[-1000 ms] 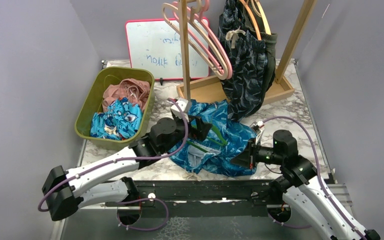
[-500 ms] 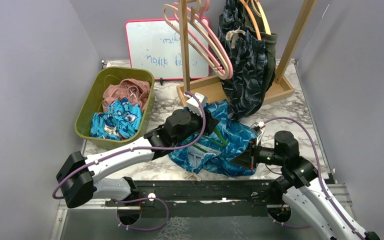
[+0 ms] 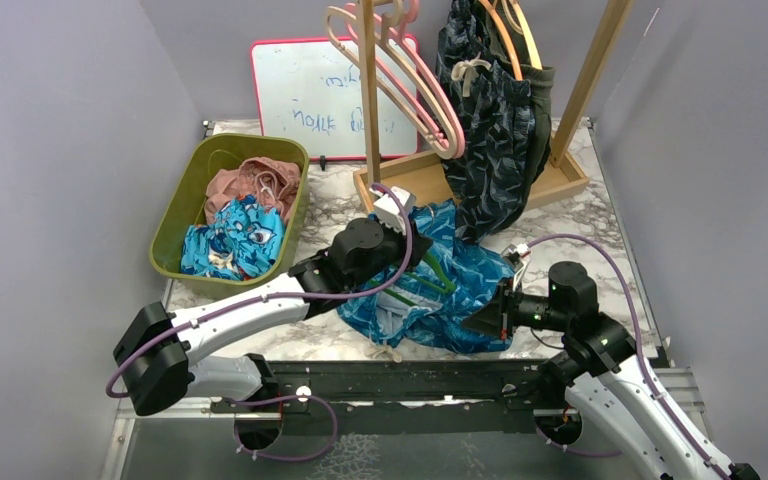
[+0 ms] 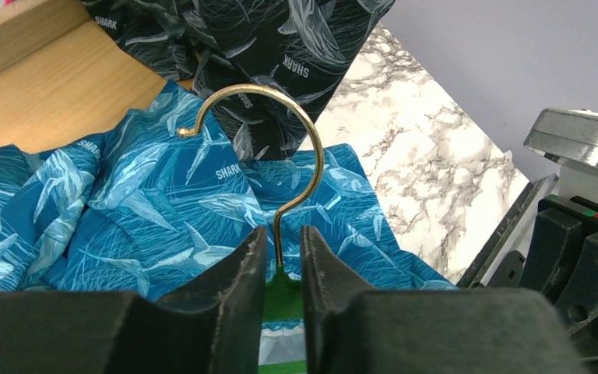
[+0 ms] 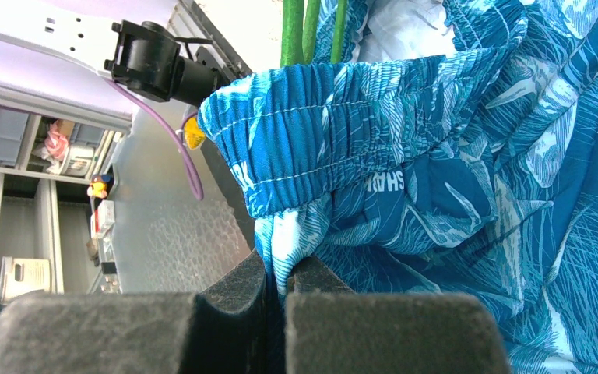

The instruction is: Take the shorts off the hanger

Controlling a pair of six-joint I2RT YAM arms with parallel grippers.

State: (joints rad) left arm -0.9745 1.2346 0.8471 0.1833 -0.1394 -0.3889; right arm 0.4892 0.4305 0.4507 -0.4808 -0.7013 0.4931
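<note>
Blue leaf-print shorts [image 3: 465, 285] lie crumpled on the marble table with a green hanger [image 3: 438, 275] still inside them. In the left wrist view my left gripper [image 4: 283, 234] is closing on the hanger's green neck [image 4: 283, 292], just below its gold hook [image 4: 296, 117]. From above, the left gripper [image 3: 415, 258] sits over the shorts' left half. My right gripper [image 3: 482, 318] is shut on a fold of the shorts' waistband [image 5: 358, 132] at their near right edge. In the right wrist view its fingertips [image 5: 278, 269] pinch cloth, and green hanger bars [image 5: 296, 31] show above.
Dark navy shorts [image 3: 495, 130] hang on the wooden rack [image 3: 430, 180] behind, with empty pink hangers [image 3: 410, 80] beside them. An olive bin [image 3: 182, 215] at the left holds pink shorts [image 3: 255, 180] and cartoon-print shorts [image 3: 235, 235]. A whiteboard [image 3: 300, 95] leans on the back wall.
My left arm reached right and forward over the blue shorts, and its jaws came nearly together around the hanger's neck. The right gripper kept its grip and place.
</note>
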